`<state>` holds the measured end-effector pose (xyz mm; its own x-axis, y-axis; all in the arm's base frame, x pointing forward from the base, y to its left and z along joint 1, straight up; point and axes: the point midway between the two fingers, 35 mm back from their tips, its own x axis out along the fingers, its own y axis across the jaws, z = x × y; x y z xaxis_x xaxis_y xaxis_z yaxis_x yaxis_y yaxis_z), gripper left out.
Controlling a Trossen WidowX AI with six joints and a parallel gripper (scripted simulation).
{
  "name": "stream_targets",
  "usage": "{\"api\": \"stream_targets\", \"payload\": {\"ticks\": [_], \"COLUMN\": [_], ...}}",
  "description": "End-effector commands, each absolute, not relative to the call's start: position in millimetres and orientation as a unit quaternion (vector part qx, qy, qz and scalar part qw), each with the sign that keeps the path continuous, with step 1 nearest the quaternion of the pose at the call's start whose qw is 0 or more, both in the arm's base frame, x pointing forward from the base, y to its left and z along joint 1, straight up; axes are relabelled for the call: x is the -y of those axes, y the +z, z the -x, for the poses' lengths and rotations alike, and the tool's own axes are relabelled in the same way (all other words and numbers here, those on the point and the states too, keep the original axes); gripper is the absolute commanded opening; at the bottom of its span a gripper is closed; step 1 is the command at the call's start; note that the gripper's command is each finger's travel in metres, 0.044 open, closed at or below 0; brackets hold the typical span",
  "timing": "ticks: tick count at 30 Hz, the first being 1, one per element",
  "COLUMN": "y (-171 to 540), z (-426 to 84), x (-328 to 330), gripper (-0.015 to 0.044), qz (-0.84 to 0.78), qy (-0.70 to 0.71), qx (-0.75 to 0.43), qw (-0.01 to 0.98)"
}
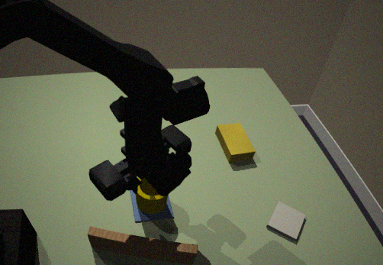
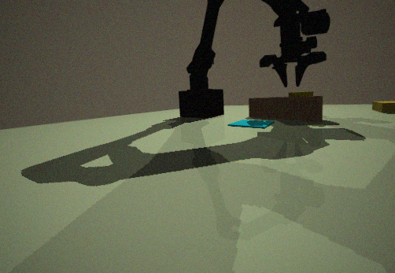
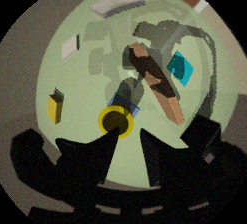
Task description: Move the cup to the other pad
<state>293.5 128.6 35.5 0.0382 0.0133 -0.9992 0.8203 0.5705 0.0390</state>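
Note:
The yellow cup (image 1: 152, 204) (image 3: 115, 121) stands upright on the blue pad (image 1: 140, 216) (image 3: 132, 108). Its rim shows above the wooden board in the exterior view. The inside of the cup is dark and I cannot make out marbles. The cyan pad (image 2: 237, 124) (image 3: 187, 75) lies on the other side of the board, with nothing on it. My gripper (image 2: 292, 85) (image 3: 130, 131) is partly open and empty, pointing down, with its fingertips above the cup's height. In the top view the arm hides the fingertips and part of the cup.
The upright wooden board (image 1: 141, 246) (image 2: 275, 108) (image 3: 155, 80) stands between the two pads. A yellow block (image 1: 234, 141) (image 2: 385, 106) (image 3: 54, 108) and a pale square tile (image 1: 287, 221) (image 3: 70, 46) lie on the cup's side of the board.

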Motion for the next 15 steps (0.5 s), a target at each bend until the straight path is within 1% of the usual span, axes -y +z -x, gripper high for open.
{"api": "stream_targets", "payload": {"ticks": [1, 15], "y": [26, 3], "z": [-292, -293], "x": [-129, -129], "gripper": [0.0167, 0.0167], "qz": [-0.337, -0.337], "qy": [-0.321, -0.321], "qx": [-0.619, -0.619], "qw": [0.632, 0.632]}}
